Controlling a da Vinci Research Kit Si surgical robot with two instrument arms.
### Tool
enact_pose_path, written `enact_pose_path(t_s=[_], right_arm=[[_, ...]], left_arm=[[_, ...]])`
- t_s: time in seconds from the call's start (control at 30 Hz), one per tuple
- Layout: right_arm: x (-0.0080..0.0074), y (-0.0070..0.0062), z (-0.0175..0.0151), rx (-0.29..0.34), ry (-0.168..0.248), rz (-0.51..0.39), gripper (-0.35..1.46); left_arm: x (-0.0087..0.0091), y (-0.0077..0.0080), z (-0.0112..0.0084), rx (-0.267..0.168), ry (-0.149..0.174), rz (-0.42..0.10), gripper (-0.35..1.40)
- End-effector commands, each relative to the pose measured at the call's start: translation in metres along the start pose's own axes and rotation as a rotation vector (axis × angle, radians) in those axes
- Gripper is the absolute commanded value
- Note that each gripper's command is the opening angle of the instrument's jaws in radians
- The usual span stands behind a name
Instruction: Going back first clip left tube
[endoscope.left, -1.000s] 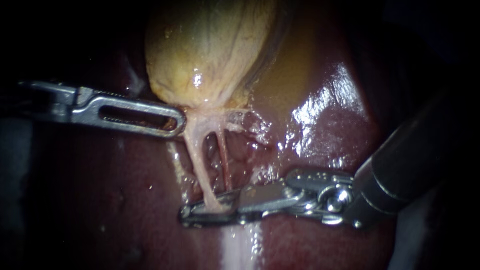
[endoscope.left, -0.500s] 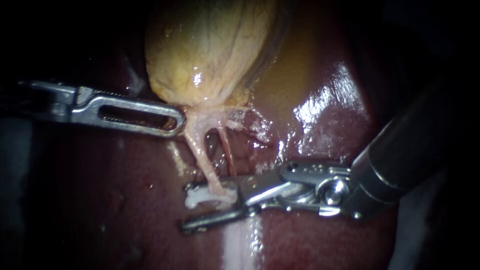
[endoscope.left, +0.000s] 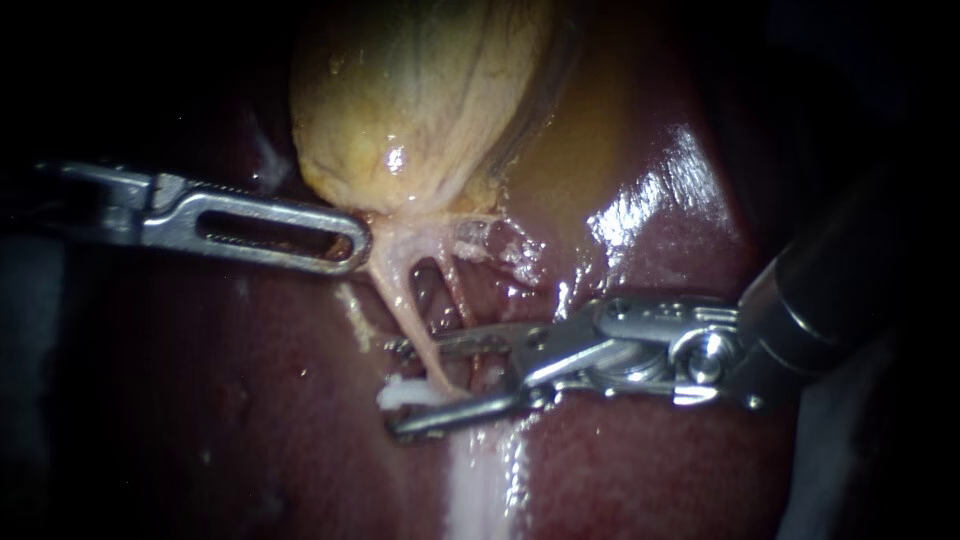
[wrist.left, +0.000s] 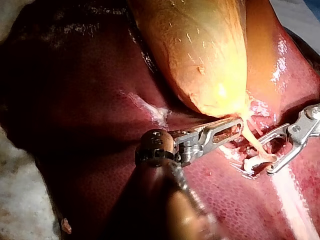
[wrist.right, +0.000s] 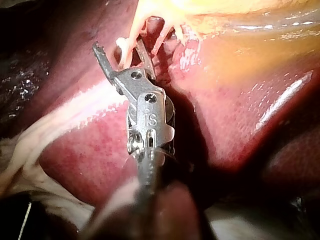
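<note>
The yellow gallbladder (endoscope.left: 420, 100) lies on the dark red liver (endoscope.left: 650, 260). Two thin tubes run down from its neck: the pale left tube (endoscope.left: 405, 310) and the thinner, reddish right tube (endoscope.left: 457, 295). A white clip (endoscope.left: 420, 393) sits across the left tube's lower end. My right instrument (endoscope.left: 397, 388) comes in from the right with its jaws open, one on each side of the left tube and clip. In the right wrist view the tube (wrist.right: 129, 47) passes between those open jaws (wrist.right: 120, 50). My left instrument (endoscope.left: 355, 245) is shut on tissue at the gallbladder's neck, as the left wrist view (wrist.left: 227, 131) also shows.
A pale white band (endoscope.left: 480, 490) runs down the liver below the right instrument's jaws. A wet glare patch (endoscope.left: 660, 200) shines on the liver to the right of the gallbladder. Pale cloth (wrist.left: 25, 200) borders the liver beside my left instrument's shaft.
My right instrument's jaws were closed around the left tube; they have opened, a white clip now shows on the tube, and the instrument has drawn back to the right. The left instrument has held still.
</note>
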Motion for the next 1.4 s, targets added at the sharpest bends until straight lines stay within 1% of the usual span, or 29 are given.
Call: enact_pose_path(t_s=[0.03, 0.17, 0.27, 0.33, 0.53, 0.7, 0.8, 0.97, 1.07, 1.23, 1.4], right_arm=[[0.0, -0.0001, -0.0005, 0.004, -0.001, -0.005, 0.49], [0.0001, -0.0003, -0.0028, 0.011, -0.001, -0.007, 0.49], [0.0006, -0.0006, -0.0046, 0.006, 0.002, -0.013, 0.49], [0.0012, -0.0008, -0.006, 0.005, 0.003, -0.025, 0.49], [0.0031, -0.0012, -0.0097, -0.025, 0.011, -0.055, 0.49], [0.004, -0.0015, -0.0123, -0.032, 0.012, -0.076, 0.49], [0.0043, -0.0016, -0.0129, -0.038, 0.014, -0.077, 0.49], [0.0043, -0.0018, -0.0129, -0.038, 0.013, -0.082, 0.49], [0.0043, -0.0018, -0.013, -0.038, 0.013, -0.082, 0.49], [0.0043, -0.0019, -0.0131, -0.037, 0.013, -0.083, 0.49], [0.0042, -0.0019, -0.0133, -0.037, 0.013, -0.083, 0.49]], left_arm=[[0.0, 0.0, 0.0, 0.0, 0.0, 0.0, -0.35], [0.0, 0.0, 0.0, 0.0, 0.0, 0.0, -0.35], [0.0, 0.0, 0.0, 0.0, 0.0, 0.0, -0.35], [0.0, -0.0001, 0.0, 0.0, 0.0, 0.0, -0.35], [0.0, -0.0001, 0.0, 0.0, 0.0, 0.0, -0.35], [0.0, -0.0001, 0.0, 0.0, 0.0, 0.0, -0.35], [0.0, -0.0001, 0.0001, 0.0, 0.0, 0.0, -0.35], [-0.0002, -0.0003, 0.0004, 0.002, 0.002, 0.002, -0.35], [-0.0004, -0.0008, 0.0011, 0.005, 0.004, 0.005, -0.35], [-0.0008, -0.0021, 0.0028, 0.012, 0.012, 0.011, -0.35], [-0.0008, -0.0028, 0.0045, 0.008, 0.011, 0.013, -0.35]])
